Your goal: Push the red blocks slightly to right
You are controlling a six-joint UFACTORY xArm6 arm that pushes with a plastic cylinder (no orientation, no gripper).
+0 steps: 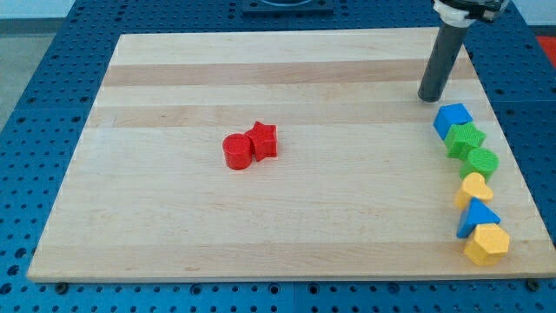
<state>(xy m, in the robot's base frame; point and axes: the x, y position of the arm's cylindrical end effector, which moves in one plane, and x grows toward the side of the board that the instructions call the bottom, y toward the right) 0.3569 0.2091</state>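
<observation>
My tip (pixel 430 98), no claw, stands just behind blue block (pixel 453 117); red blocks (pixel 249 145) well apart, path unblocked.

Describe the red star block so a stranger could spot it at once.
On the wooden board, two red blocks sit touching near the middle, far left of my tip. The red star block is the right-hand one; its neighbour, the red cylinder, is round.

Rod (pixel 445 52) cut off (view's top edge)
</observation>
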